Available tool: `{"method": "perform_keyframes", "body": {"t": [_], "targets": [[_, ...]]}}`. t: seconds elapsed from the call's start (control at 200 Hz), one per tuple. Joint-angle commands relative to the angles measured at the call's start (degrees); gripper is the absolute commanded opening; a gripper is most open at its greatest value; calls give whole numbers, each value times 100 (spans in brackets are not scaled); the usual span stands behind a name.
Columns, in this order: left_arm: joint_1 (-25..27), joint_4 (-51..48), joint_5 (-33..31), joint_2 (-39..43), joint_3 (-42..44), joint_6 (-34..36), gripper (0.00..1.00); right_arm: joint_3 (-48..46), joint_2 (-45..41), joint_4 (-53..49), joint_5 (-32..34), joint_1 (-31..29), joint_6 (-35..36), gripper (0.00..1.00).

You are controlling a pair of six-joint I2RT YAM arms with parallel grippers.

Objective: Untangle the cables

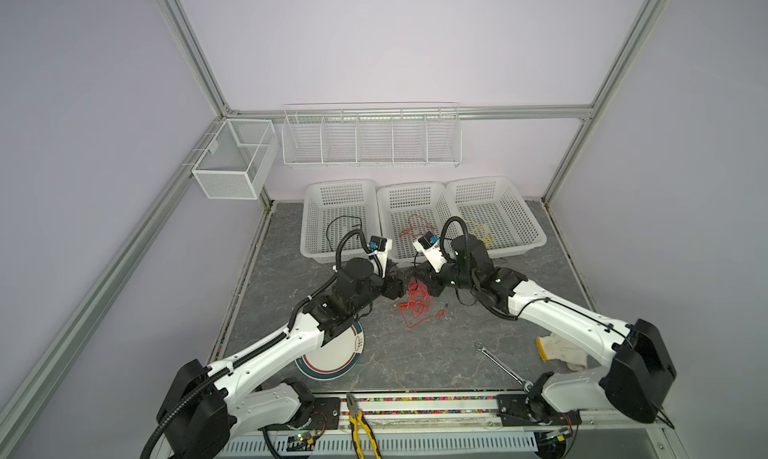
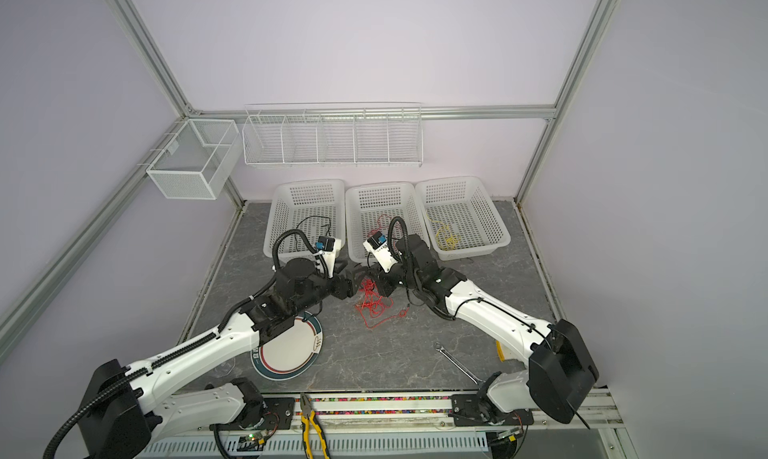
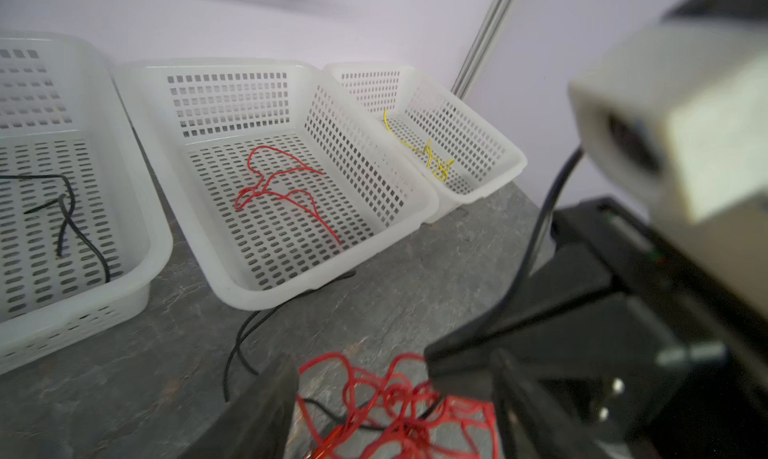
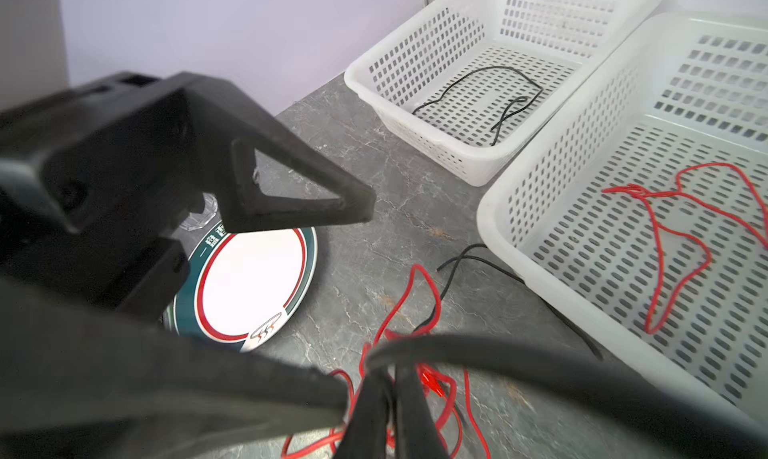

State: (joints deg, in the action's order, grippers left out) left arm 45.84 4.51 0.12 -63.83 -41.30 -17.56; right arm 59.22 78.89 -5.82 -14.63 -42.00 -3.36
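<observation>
Pliers (image 1: 361,428); baskets (image 1: 409,195) with single cables (image 3: 249,193)

The thin red cables (image 1: 415,305) lie tangled on the grey stone table (image 1: 415,365) before the middle white plastic basket (image 1: 411,197); round plate (image 1: 336,353) left, steel wrench (image 1: 500,363) right

White-shelled left arm (image 1: 274,355) and right arm (image 1: 569,315), black joints, ribbed black hoses.

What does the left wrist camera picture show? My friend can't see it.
A tangle of thin red wires is in front, over the grey marbled table. Behind it stand three white perforated plastic baskets: one holds a thin black wire, the middle a red wire, the last a yellow wire.
</observation>
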Motion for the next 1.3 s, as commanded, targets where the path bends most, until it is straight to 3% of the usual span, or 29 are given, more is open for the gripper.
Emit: {"method": "perform_keyframes", "body": {"t": [0.0,0.275,0.395,0.69,1.295], "targets": [[39,99,242,328,323,241,79,448,-207,-287,173,0,16,7],[43,678,728,101,503,162,80,749,-383,-264,-384,-6,-249,7],[45,1028,793,-249,399,62,72,758,-461,-244,-529,-16,-251,7],[47,1202,939,-794,149,17,0,775,-601,-382,-522,-14,-139,7],[47,283,-735,-1612,318,-195,0,1252,-1122,4,810,-2,517,7]]}}
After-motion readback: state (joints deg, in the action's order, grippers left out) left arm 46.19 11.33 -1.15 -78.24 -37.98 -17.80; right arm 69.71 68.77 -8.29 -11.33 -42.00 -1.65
